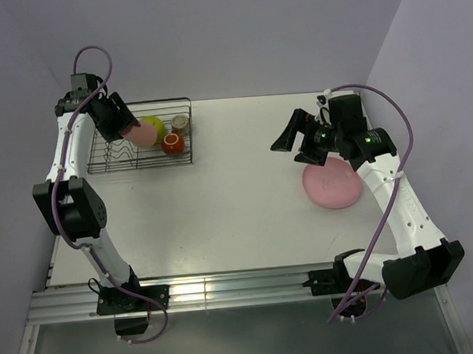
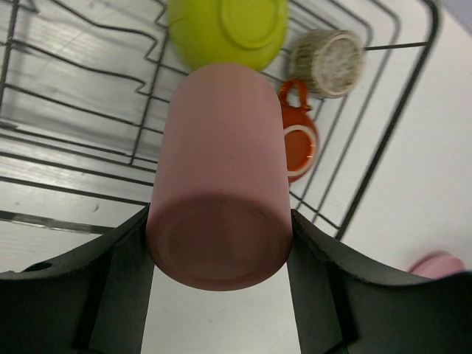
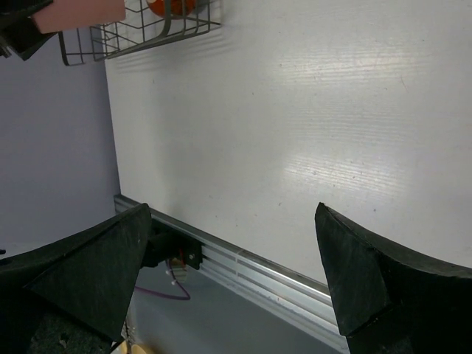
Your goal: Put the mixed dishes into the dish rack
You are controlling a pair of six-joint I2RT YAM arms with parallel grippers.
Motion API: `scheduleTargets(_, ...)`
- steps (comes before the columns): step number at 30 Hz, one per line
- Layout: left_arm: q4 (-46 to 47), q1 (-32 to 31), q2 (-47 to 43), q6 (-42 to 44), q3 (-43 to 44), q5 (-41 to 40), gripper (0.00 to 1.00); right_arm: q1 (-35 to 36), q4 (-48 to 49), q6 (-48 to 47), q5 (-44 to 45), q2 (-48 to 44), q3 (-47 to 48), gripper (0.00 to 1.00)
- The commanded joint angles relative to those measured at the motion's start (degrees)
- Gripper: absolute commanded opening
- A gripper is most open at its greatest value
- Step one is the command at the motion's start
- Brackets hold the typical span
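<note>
A white table (image 1: 223, 226) is enclosed by lilac walls (image 1: 252, 32). In the dish rack (image 1: 107, 158) the lime-green bowl (image 1: 154, 124), orange-red mug (image 1: 173, 144) and beige-grey cup (image 1: 181, 122) are seen (all at its right end), and the salmon-pink cup (image 1: 143, 135) is clamped over it by the left gripper (image 1: 131, 129). The pink plate (image 1: 332, 187) is seen flat on the table, well apart from the rack, near the right gripper (image 1: 295, 148), whose fingers are spread.

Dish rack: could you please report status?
Left gripper shut on salmon-pink cup over dark wire dish rack. Right gripper open; flat pink plate on table. Lime-green bowl, orange-red mug, beige cup racked.
</note>
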Motion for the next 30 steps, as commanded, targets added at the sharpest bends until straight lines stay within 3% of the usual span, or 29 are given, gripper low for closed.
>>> scheduleTargets(1, -0.7, 0.2, 0.3, 3.6, -1.0, -5.2, 0.0, -0.2, -1.2, -1.9, 1.7, -0.9, 0.6, 1.0)
scheduleTargets(7, -1.8, 0.2, 3.8, 4.1, -0.7, -5.9, 0.0, -0.2, -3.9, -3.2, 3.6, -0.9, 0.2, 1.0)
scheduleTargets(17, -3.8, -0.5, 6.9, 4.8, -1.5, -3.9, 0.0, -0.1, -12.6, -4.6, 16.9, 3.4, 0.0, 1.0)
scheduleTargets(18, -3.9, -0.7, 7.2, 5.0, -1.3, -3.3, 0.22, -0.1, -13.4, -4.4, 17.9, 4.3, 0.0, 1.0)
scheduleTargets(20, -4.0, -1.0, 7.3, 4.8, -1.1, -4.0, 0.47, -0.1, -15.8, -4.1, 21.3, 6.7, 0.7, 1.0)
scheduleTargets(21, -4.3, -1.3, 7.3, 4.9, -0.6, -4.1, 0.66, -0.1, -16.3, -4.0, 22.2, 7.4, 0.8, 1.0)
scheduleTargets(22, -4.4, -1.4, 7.4, 5.1, -0.4, -4.0, 0.76, -0.1, -17.4, -3.7, 24.6, 9.1, 0.9, 1.0)
scheduleTargets(23, -4.6, -1.6, 7.6, 5.1, 0.0, -3.1, 0.94, -0.1, -18.1, -3.1, 26.3, 10.0, 1.4, 1.0)
scheduleTargets(24, -4.5, -1.6, 7.7, 5.0, 0.6, -2.4, 0.99, -0.1, -19.3, -2.9, 27.3, 11.1, 1.6, 1.0)
scheduleTargets(30, -3.8, -2.8, 8.0, 4.9, 3.1, 0.3, 0.99, -0.1, -19.7, -2.9, 30.1, 17.4, 2.1, 1.0)
